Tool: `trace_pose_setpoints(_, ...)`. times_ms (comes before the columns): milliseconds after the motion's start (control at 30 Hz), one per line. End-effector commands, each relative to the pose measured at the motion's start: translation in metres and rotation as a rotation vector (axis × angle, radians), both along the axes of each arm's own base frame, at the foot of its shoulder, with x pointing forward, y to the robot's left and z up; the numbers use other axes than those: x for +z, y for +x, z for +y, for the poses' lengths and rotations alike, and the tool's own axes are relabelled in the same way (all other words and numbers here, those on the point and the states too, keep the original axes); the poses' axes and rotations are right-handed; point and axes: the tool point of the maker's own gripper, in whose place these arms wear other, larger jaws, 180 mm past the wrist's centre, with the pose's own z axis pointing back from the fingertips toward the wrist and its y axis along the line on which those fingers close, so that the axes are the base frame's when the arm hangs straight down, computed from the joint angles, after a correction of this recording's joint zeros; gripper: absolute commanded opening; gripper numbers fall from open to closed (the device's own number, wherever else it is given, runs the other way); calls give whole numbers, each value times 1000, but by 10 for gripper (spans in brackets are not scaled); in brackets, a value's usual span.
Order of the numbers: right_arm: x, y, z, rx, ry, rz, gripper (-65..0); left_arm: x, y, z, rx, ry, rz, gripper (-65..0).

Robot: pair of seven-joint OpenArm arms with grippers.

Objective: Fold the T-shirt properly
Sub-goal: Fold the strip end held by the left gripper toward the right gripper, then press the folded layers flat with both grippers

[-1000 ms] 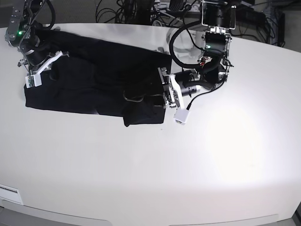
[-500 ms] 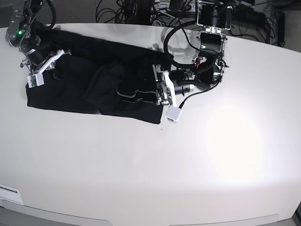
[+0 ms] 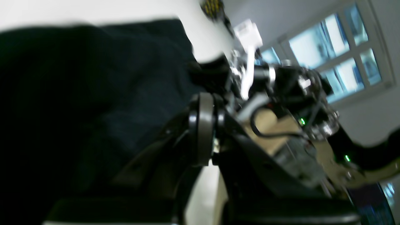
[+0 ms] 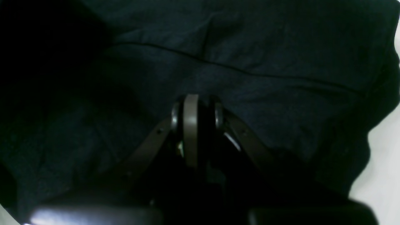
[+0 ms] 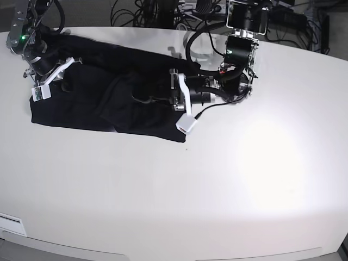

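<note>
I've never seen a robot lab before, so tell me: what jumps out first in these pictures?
A big black T-shirt lies partly folded across the far left of a white table. Two robot arms work on it: the left gripper is over its right end, and the right gripper presses on its left end. Tangled cables sit behind the table.

One black T-shirt [image 5: 103, 92], one white table [image 5: 217, 190], two robot arms

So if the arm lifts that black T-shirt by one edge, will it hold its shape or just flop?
Probably flop: the T-shirt lies in soft wrinkles and overlapping folds, so it looks limp. It likely drapes and drags across the table rather than sliding as one piece. It seems light, being thin fabric.
</note>
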Motion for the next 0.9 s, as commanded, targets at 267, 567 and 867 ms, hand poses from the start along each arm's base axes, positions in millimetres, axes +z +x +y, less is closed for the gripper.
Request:
trace_pose_setpoints(267,-9,-13,0,23,-18,64,-556,16,-31,-32,-207,-21,-57,-650)
trace_pose_setpoints(567,-9,-13,0,23,-19,66,-556,54,19,-17,-175,-28,-202,-650)
trace_pose_setpoints(867,-9,-13,0,24,-18,65,-556,-32,49,24,-58,452,-300,-650)
